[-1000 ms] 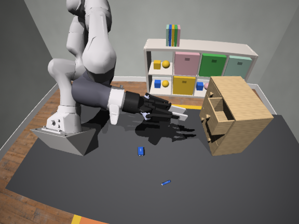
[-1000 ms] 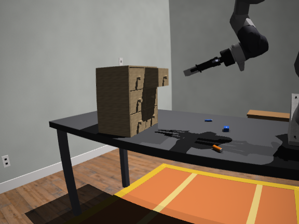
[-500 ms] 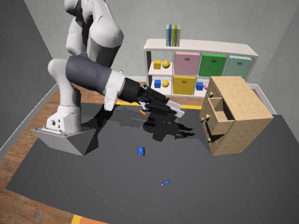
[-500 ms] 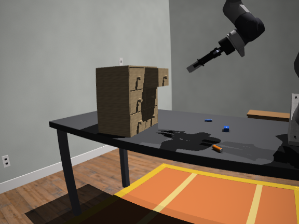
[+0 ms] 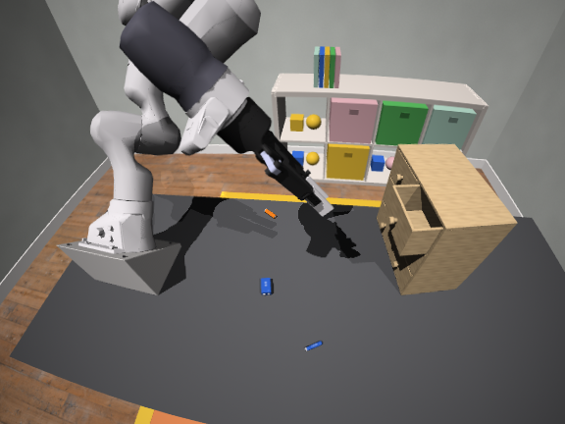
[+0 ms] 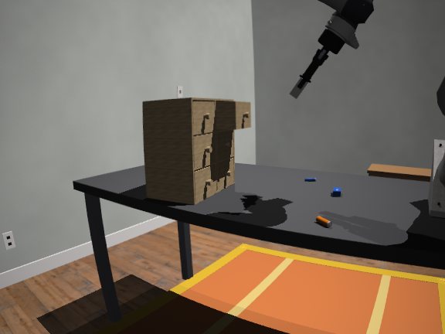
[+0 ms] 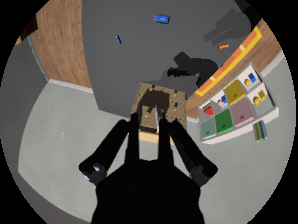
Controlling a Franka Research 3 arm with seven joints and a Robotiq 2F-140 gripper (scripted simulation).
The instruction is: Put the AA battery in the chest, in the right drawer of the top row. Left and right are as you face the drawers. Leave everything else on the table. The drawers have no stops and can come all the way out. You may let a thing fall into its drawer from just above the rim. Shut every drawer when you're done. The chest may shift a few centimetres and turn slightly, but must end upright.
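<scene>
Blue block (image 5: 266,286) — shelf unit (image 5: 373,86) behind

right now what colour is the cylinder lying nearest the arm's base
Orange with a pale end cap; the cylinder shows best in the exterior view.

White arm (image 5: 128,147), dark grey sleeve, black pincer (image 5: 321,206).

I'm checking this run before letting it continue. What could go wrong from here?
1. The orange battery and the slim blue one are both cylinders; the wrong one might get picked.
2. Either could roll away from narrow jaws on the gripper.
3. Shutting the open top drawer hard might shove the chest.
</scene>
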